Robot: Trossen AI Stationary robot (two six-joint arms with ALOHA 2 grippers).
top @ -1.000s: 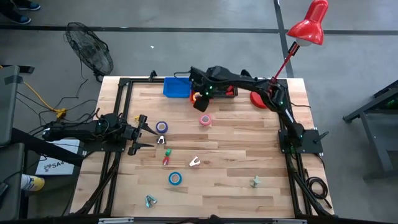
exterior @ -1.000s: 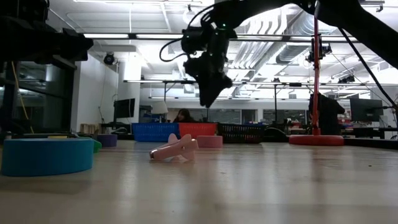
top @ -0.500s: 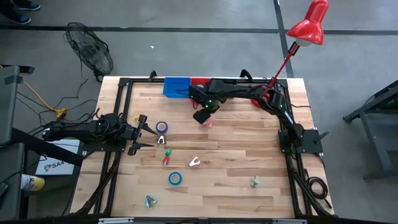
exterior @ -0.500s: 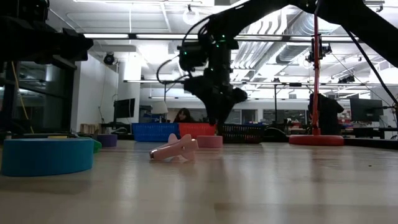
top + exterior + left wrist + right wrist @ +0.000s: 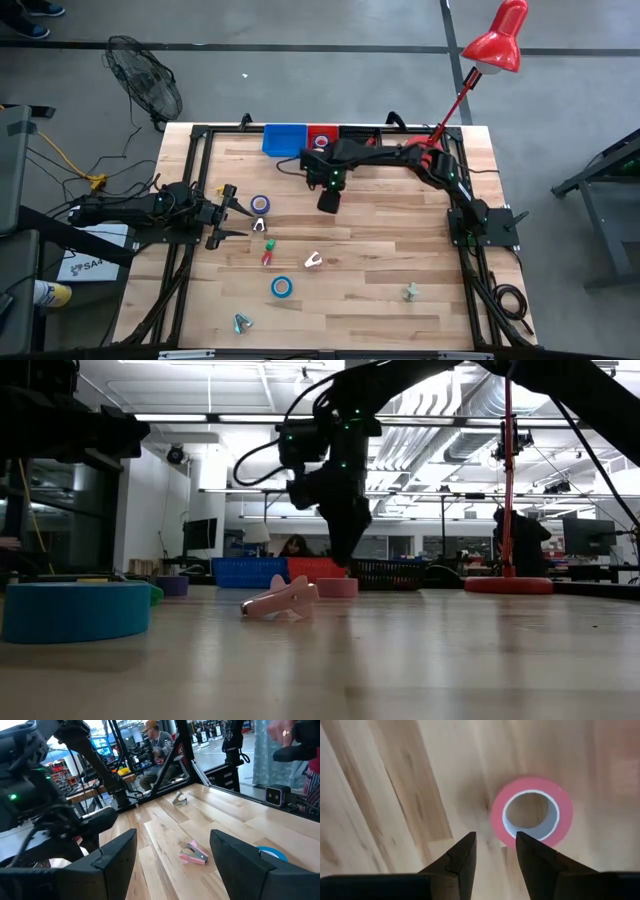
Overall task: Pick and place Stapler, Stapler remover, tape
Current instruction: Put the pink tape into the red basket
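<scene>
Right hand (image 5: 492, 850) hangs above the pink tape roll (image 5: 531, 813), fingers parted narrowly, holding nothing; the roll lies flat on the bench (image 5: 380, 250). Risk: the fingertips straddle the ring's near wall, but a crooked drop could nudge it away. Left hand (image 5: 232, 213) waits open near the purple roll (image 5: 260, 204).

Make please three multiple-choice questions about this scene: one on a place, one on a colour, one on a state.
1. Where is the right gripper?
A. above the pink tape
B. over the blue bin
C. beside the lamp

2. What colour is the tape roll nearest the left gripper?
A. yellow
B. green
C. blue

3. How are the left gripper's fingers?
A. shut on tape
B. open, holding nothing
C. shut on a stapler

Answers: 1 A, the right wrist view shows the pink tape just past its fingertips. 2 C, the high view shows a blue ring. 3 B, a wide gap shows in the left wrist view.
</scene>
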